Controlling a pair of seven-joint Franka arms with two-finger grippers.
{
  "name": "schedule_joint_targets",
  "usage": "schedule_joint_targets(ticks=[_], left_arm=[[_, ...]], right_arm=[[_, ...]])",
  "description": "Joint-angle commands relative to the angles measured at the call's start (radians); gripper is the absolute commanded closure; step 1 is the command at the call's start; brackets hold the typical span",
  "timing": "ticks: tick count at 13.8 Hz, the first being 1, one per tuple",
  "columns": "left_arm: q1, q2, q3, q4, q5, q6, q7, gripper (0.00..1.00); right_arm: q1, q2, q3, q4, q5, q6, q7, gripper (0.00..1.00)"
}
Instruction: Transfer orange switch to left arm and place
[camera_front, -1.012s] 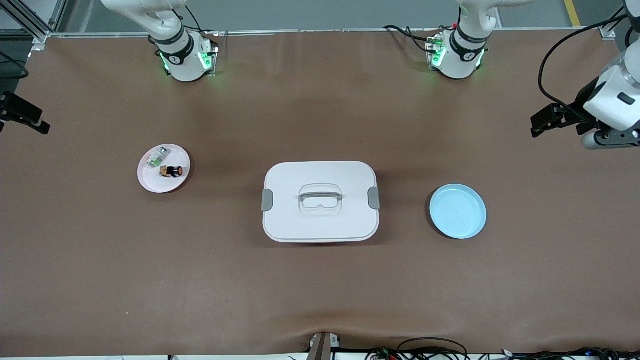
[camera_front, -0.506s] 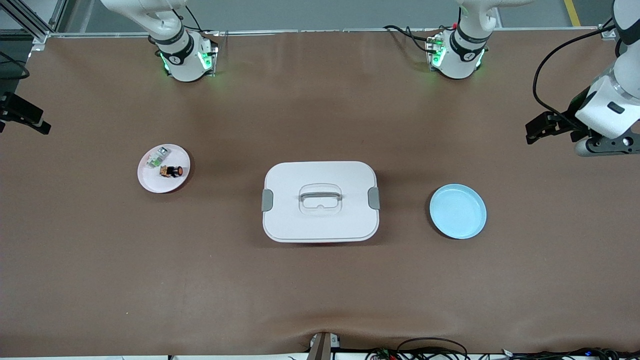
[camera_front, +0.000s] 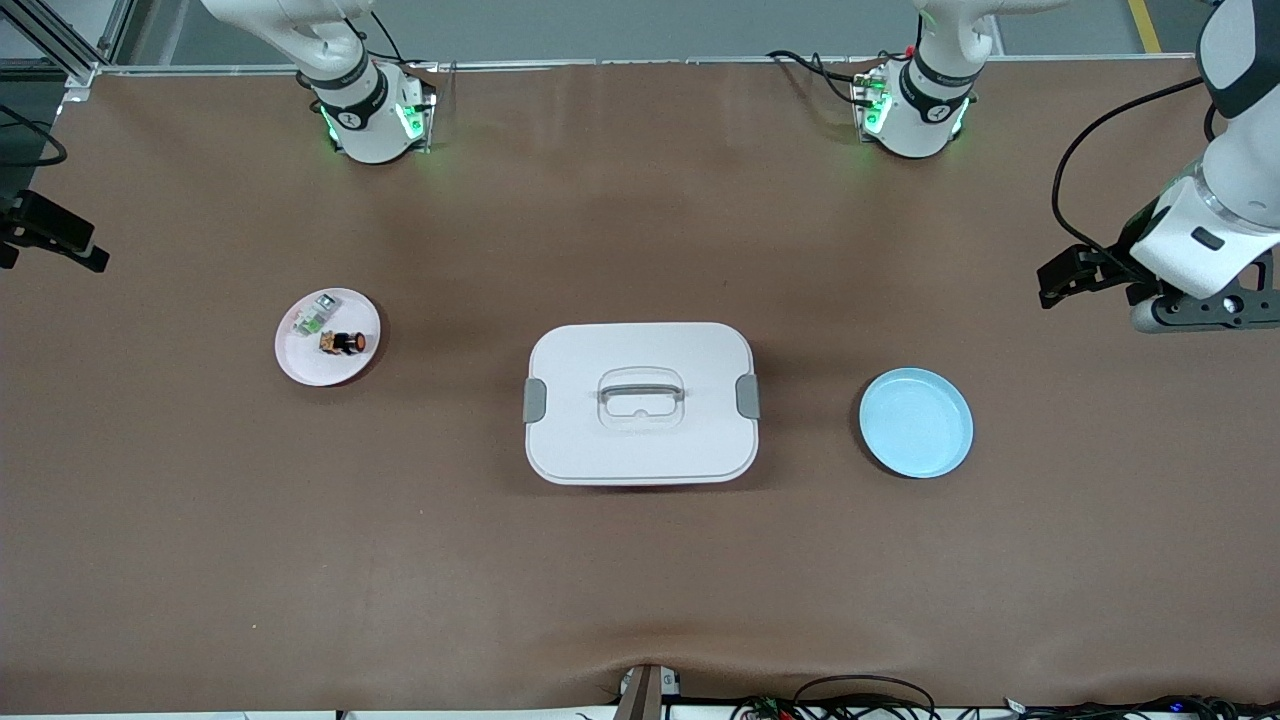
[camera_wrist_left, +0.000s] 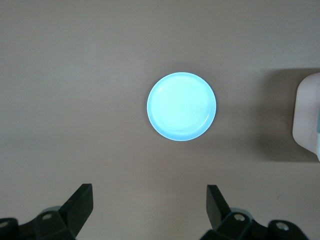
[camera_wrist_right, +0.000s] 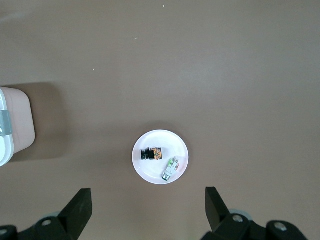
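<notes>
The orange switch (camera_front: 343, 342) (camera_wrist_right: 151, 154) lies on its side on a small pink plate (camera_front: 305, 362) (camera_wrist_right: 149, 170), toward the right arm's end of the table. The white box (camera_front: 640, 440) (camera_wrist_right: 15, 125) (camera_wrist_left: 306, 117) with grey side clips sits mid-table. My right gripper (camera_front: 85, 250) (camera_wrist_right: 147, 205) hangs open and empty over the table near that end's edge, well apart from the pink plate. My left gripper (camera_front: 1050, 285) (camera_wrist_left: 148, 205) is open and empty, over bare table toward the left arm's end, apart from the blue plate.
A green-and-white component (camera_front: 315, 318) (camera_wrist_right: 171, 167) shares the pink plate. An empty pale blue plate (camera_front: 915, 422) (camera_wrist_left: 182, 106) sits between the box and the left arm's end. Cables (camera_front: 860, 695) run along the table's front edge.
The left arm has swung, carrying its open gripper closer to the blue plate. The right gripper has barely shifted. Nothing on the table has moved.
</notes>
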Motion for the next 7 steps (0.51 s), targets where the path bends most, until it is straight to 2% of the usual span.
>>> schedule_joint_targets(ticks=[1,7], left_arm=[[0.001,-0.002,-0.001,0.031,-0.015,-0.002,0.014,0.0],[0.009,-0.002,0.006,0.073,0.0,-0.005,0.028,0.0]], right_arm=[[0.003,-0.026,0.006,-0.026,-0.007,0.017,0.016,0.0],[0.015,-0.026,0.006,-0.026,-0.007,0.034,0.016,0.0]])
